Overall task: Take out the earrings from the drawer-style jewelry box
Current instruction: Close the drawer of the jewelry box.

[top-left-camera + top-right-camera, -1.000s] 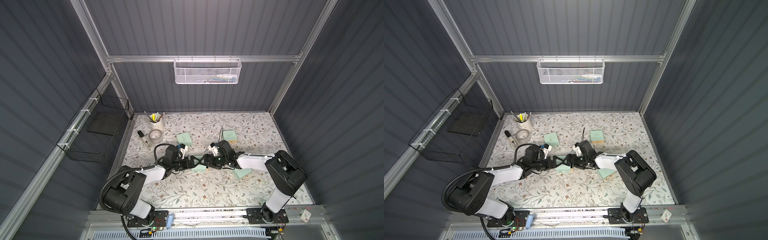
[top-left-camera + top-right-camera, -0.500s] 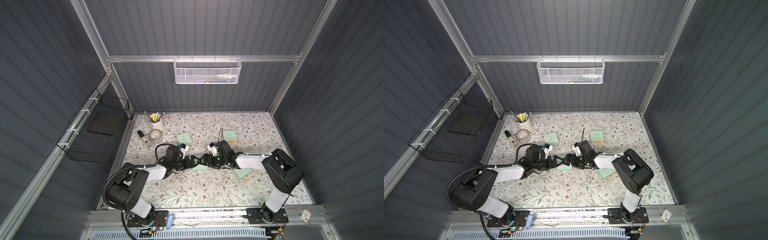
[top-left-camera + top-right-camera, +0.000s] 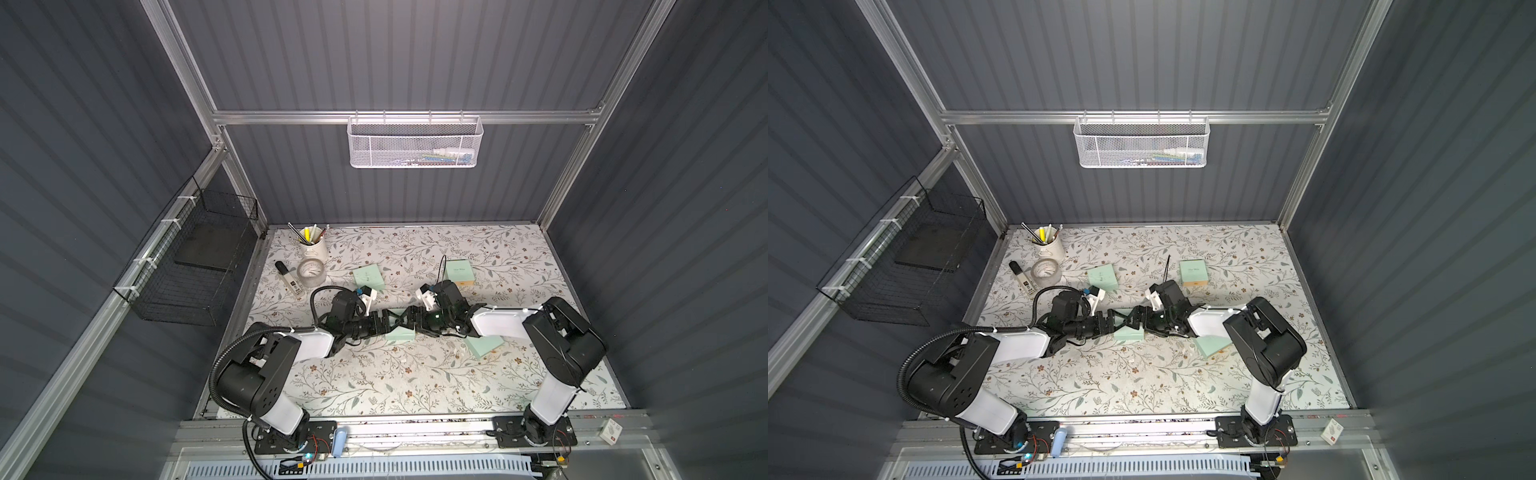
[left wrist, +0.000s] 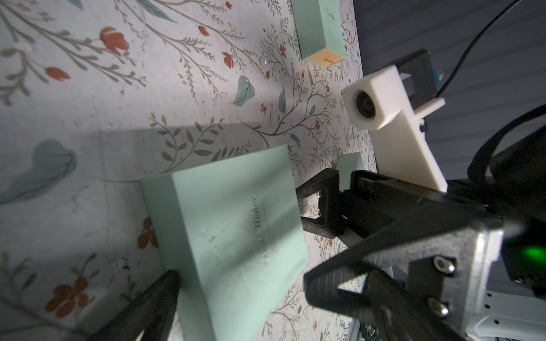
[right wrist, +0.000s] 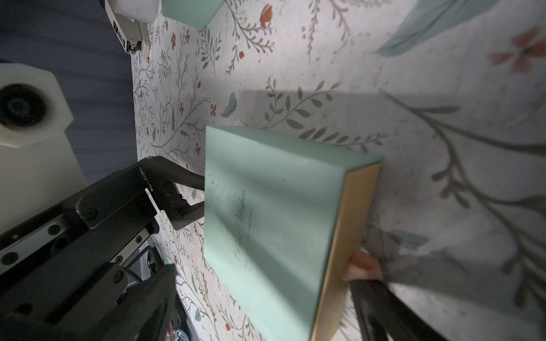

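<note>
A mint-green jewelry box lies flat mid-table between two grippers: the left gripper, jaws released wide, brackets its closed left end, likely to brace it, while the right gripper, also spread and holding nothing, faces the right end, probably to pull. Only the right wrist view shows the tan drawer front there, shut, a pink pull tab beside one fingertip; the earrings appear nowhere, presumably inside.

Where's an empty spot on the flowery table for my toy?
Bare: the front strip between the arm bases; the back right corner past the far mint box. Crowded: the middle, where left gripper and right gripper meet over the centre box, and around the pen cup.
</note>
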Tool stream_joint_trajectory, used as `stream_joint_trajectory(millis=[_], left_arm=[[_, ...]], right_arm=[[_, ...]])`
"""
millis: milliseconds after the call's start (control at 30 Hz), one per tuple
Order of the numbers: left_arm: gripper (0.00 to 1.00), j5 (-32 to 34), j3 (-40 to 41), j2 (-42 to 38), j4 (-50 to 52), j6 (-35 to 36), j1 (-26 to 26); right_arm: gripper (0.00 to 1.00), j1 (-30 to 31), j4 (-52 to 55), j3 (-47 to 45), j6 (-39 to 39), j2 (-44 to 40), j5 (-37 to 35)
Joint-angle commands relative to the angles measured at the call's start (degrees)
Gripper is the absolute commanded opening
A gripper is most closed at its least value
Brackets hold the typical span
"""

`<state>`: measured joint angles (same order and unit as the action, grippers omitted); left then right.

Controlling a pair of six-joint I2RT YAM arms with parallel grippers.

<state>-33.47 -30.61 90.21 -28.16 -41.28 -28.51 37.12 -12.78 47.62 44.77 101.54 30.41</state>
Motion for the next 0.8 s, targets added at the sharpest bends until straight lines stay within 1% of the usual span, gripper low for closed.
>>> stream_joint_trajectory(millis=[0,167,300,533,600,667,733,767], left_arm=[[1.00,-0.8,-1.1,1.4,0.5,-1.0,-0.8],[1.00,4.0,-0.8,-0.6,5.5,-0.3,-0.8],[1.00,7.7,-0.3,-2.6,7.8,-0.1,-0.8],[1.00,8.8,-0.7,-3.9,9.0,-0.4,-0.8],[1.00,9.3,-0.6,-4.4,9.5,-0.4,-0.8],[1.00,9.8,-0.7,-5.0,10.1,-0.4,-0.8],[1.00,9.8,-0.8,-5.2,10.2,-0.5,-0.8],[1.00,9.7,-0.9,-5.1,10.1,-0.6,-0.8]], right_arm=[[0.92,1.7,-2.0,2.2,-0.5,1.4,2.2],[0.92,1.7,0.5,-0.2,-0.2,-1.8,-3.6],[0.92,1.5,0.5,-2.2,-0.1,-4.5,-4.2],[0.94,0.0,1.8,-5.2,-0.4,-10.4,-5.3],[0.91,-1.0,0.4,-6.8,0.4,-11.7,-4.6],[0.84,-2.0,-1.1,-8.4,1.2,-12.9,-3.9],[0.73,-2.8,-1.1,-9.6,1.4,-13.9,-4.7],[0.64,-3.3,-1.0,-9.9,1.4,-14.1,-5.0]])
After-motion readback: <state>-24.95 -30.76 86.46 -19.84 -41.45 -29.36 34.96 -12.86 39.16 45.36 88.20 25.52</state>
